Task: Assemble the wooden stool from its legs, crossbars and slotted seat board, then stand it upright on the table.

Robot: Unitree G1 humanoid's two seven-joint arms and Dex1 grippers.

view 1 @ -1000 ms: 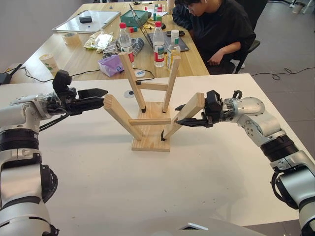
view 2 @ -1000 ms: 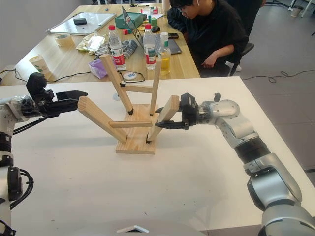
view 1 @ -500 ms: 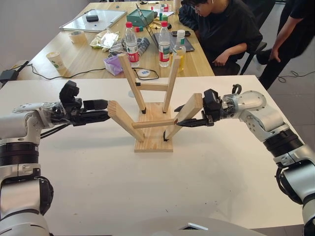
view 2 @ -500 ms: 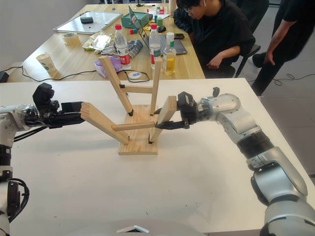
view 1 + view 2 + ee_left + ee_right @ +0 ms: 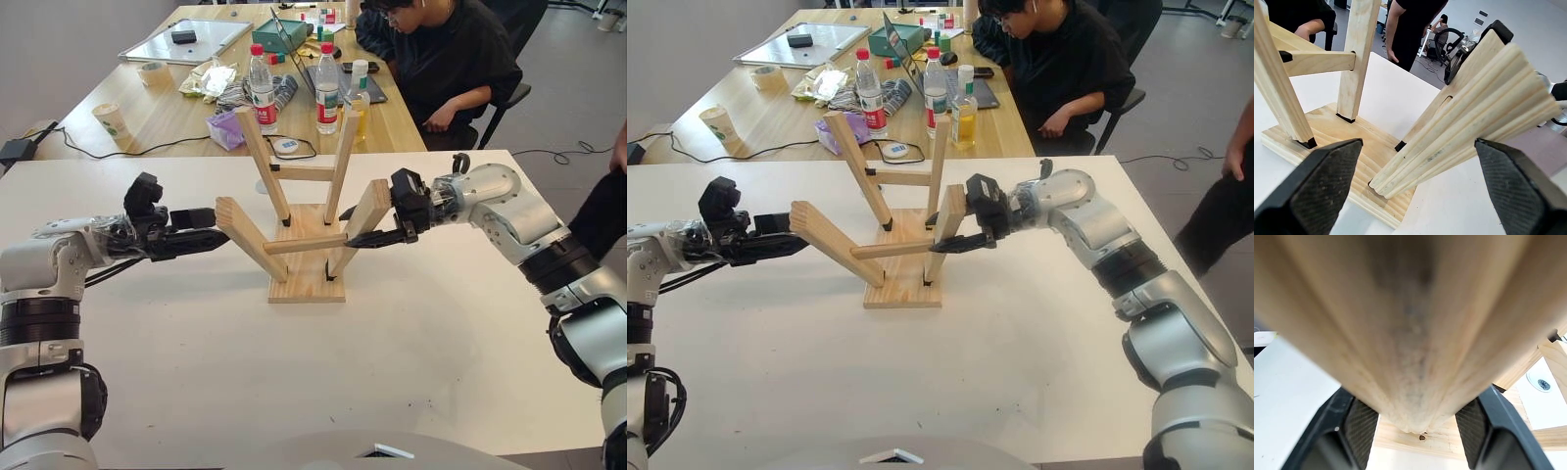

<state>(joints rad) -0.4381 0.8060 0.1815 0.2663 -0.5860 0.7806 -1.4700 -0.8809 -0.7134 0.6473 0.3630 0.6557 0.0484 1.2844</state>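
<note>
White table (image 5: 411, 372) below, cluttered wooden desk (image 5: 147, 117) beyond. Left claw (image 5: 219, 222) spread around pale slanted wooden leg (image 5: 253, 243); right claw (image 5: 355, 225) clamps opposite leg (image 5: 370, 208), now steeper.

The 2 head views look forward and down from high behind the left gripper (image 5: 220, 222) and right gripper (image 5: 353, 225), sharing the stool (image 5: 304, 235) between them. The left wrist view looks out between its fingers (image 5: 1327, 186), close to the left leg (image 5: 1488, 107). The right wrist view sits tight against the right leg (image 5: 1410, 323).

right leg (image 5: 357, 229) more upright, left fingers (image 5: 194, 211) closer
</note>
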